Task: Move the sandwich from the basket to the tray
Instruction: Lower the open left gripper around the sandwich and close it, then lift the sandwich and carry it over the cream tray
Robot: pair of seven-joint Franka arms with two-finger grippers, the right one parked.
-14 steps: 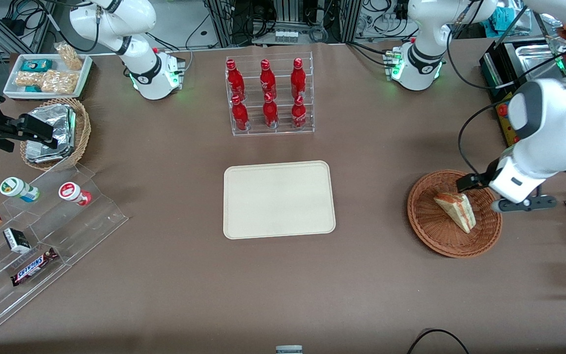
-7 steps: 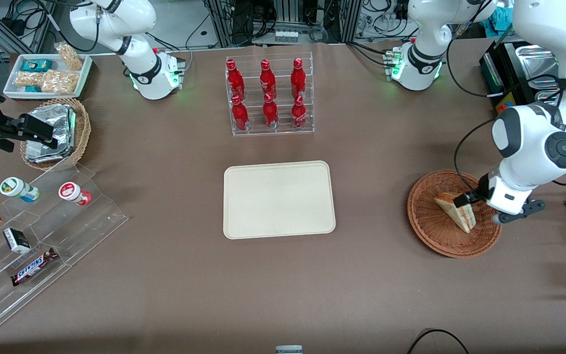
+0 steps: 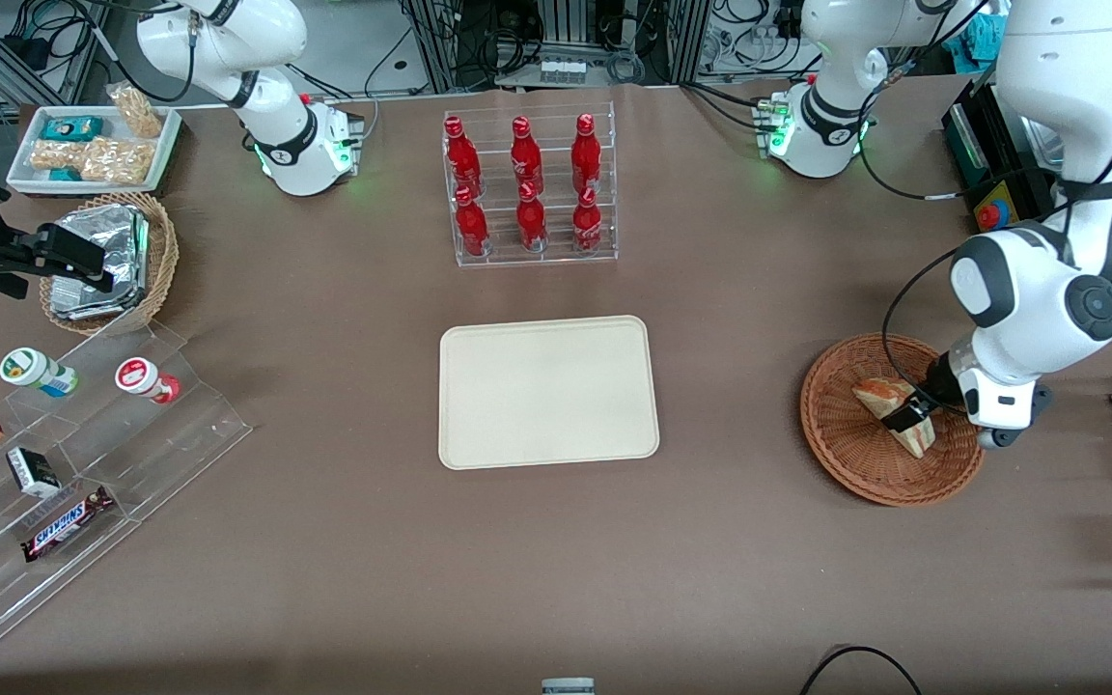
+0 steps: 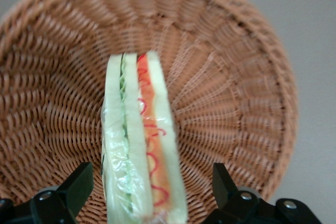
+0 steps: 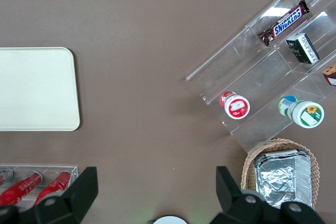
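clear-wrapped triangular wedge of white bread with green and orange-red filling, the sandwich [image 4: 140,145], standing on edge in the wide shallow brown wicker basket [image 3: 846,454], toward the working arm's end of the brown table [image 3: 759,579]. seen from the front camera, sits about in the middle of the basket bowl, narrow edge up, layers showing as stripes in the wrist view.

likely light and soft: bread that squashes under a hard pinch, filling that can slide between slices, film wrap that looks slick. best taken across the two flat bread faces, around the middle of the wedge rather than at the thin tip, with only modest pressure so the layers stay stacked. wicker weave underneath is rough and could catch the wrap on the way up, so a straight lift seems safer than a drag.

left arm's claw [image 3: 906,413] low over the basket, right at the sandwich. fingers [image 4: 79,184] spread wide apart, one on each side of the wedge, with a visible gap between each pad and the bread; nothing clamped yet and no clear contact. looks like the straddle just ahead of closing.

flat cream rectangular tray with rounded corners [image 3: 548,391] bare at table centre, well apart from the basket, at roughly nine o'clock from it in the front view.
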